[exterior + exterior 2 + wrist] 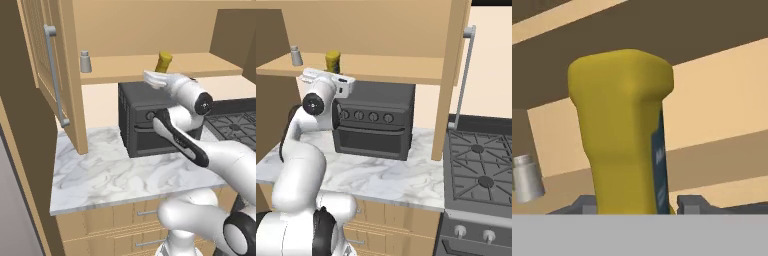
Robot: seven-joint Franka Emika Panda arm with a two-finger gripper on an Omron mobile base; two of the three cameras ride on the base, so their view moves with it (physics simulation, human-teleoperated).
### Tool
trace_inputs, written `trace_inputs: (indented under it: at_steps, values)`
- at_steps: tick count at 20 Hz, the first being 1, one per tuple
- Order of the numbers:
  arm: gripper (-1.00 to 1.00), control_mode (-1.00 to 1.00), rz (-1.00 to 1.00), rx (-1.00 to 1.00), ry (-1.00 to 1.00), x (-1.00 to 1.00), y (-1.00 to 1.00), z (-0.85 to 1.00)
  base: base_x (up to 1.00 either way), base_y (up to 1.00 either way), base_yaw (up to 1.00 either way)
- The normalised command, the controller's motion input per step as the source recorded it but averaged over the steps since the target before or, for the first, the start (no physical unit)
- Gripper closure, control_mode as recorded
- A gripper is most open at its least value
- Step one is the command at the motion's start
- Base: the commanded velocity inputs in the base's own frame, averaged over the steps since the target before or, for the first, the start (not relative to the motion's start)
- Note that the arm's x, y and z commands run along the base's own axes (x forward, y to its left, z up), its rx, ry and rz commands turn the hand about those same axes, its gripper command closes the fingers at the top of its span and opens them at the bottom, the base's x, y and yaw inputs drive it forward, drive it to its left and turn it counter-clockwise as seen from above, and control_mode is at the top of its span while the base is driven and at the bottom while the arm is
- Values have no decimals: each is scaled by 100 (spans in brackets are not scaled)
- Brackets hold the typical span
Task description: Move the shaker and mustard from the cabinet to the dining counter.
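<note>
The mustard (pixel 619 135) stands upright between the two fingers of the gripper (pixel 634 202), which holds it; the shaker (pixel 527 177) stands apart on the cabinet (pixel 150 67) shelf.

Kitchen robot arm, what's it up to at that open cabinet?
The white arm reaches up to the open cabinet shelf above the black oven. In the hand view its gripper stands on either side of the mustard, one finger on each side, apparently closed on it. The bottle looks tilted in the left base view, so it may already be lifted. The shaker stands further left on the same shelf, untouched. Neither item has left the cabinet.
</note>
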Motion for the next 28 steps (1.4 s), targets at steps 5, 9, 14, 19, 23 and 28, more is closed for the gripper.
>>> trace_inputs:
  at_steps: [5,9,14,19,23,28]
  values:
    - [100,-100,31,-10,4,-35,0,56,0,0,0]
    - [100,-100,20,-13,7,-37,0,74,0,0,0]
    - [100,-100,14,-22,3,-50,2,30,0,0,0]
    - [100,-100,1,-24,0,-50,15,11,0,0,0]
    - [100,-100,-1,-19,0,-33,6,15,0,0,0]
    - [100,-100,-3,-10,0,-48,0,15,0,0,0]
